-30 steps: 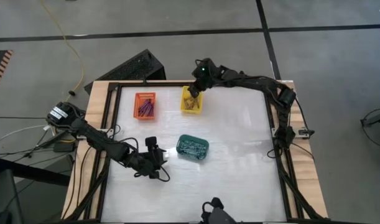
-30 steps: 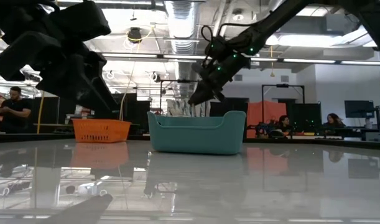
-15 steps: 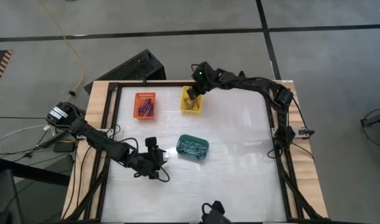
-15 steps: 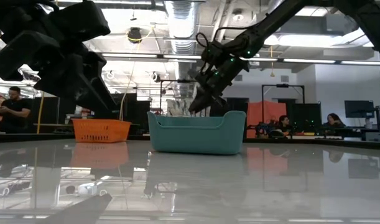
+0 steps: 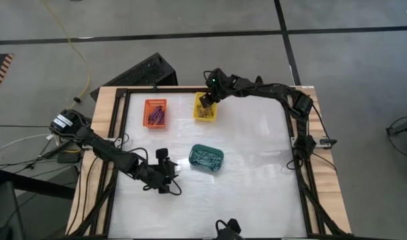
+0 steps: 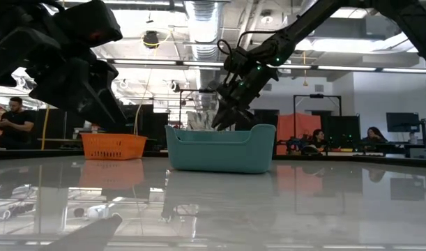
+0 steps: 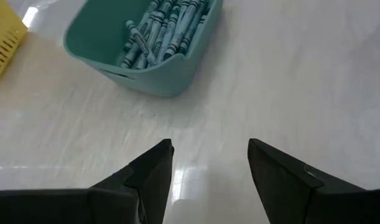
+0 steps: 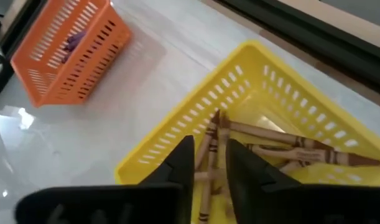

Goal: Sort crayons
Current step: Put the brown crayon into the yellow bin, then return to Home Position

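Three small baskets stand on the white table. The yellow basket at the far edge holds brown-red crayons. The orange basket to its left holds purple crayons. The teal basket in the middle holds teal-grey crayons. My right gripper hangs over the yellow basket, pointing down. Its fingers are a narrow gap apart with nothing between them. My left gripper is open and empty, low over the table just left of the teal basket.
A black frame rail runs around the tabletop. In the low view the teal basket stands in front of the yellow one and hides it, with the orange basket to its left. People sit in the room behind the table.
My right gripper has gone down toward the yellow basket and a little toward the table's left edge. It now hangs lower over the basket's inside. The baskets and my left arm have kept still.
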Motion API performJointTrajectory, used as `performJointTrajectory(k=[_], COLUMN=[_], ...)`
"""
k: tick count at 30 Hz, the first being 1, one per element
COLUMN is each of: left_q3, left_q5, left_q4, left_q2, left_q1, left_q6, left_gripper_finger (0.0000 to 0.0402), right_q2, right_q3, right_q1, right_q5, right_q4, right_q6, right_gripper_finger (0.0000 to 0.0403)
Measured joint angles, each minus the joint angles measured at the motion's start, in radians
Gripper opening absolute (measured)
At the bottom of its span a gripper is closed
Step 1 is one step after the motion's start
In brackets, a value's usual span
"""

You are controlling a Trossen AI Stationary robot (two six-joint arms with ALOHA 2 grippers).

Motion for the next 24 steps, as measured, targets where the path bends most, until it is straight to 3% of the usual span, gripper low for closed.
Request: performJointTrajectory(k=[8,14,19,24], left_q3=[0.0,0.0,-0.044,-0.204], left_q5=[-0.013,-0.11,-0.182,-0.213], left_q4=[-0.002,-0.017,0.007,0.112], left_q2=[-0.002,-0.085,-0.245,-0.506], left_q1=[0.0,-0.001,-0.002,-0.001], left_q6=[-0.005,0.067,0.152,0.205], left_gripper_finger=[0.0198,0.0198,0.0198,0.0198], right_q2=[-0.009,-0.138,-0.317,-0.523], right_q3=[0.0,-0.001,0.0,-0.004], right_q1=[-0.001,0.027,0.095,0.189], right_q5=[-0.003,-0.005,-0.004,0.063], right_q4=[0.005,-0.028,-0.142,-0.293], right_q6=[-0.035,-0.201,-0.365,-0.497], right_gripper_finger=[0.0133,0.0145,0.0137,0.0133])
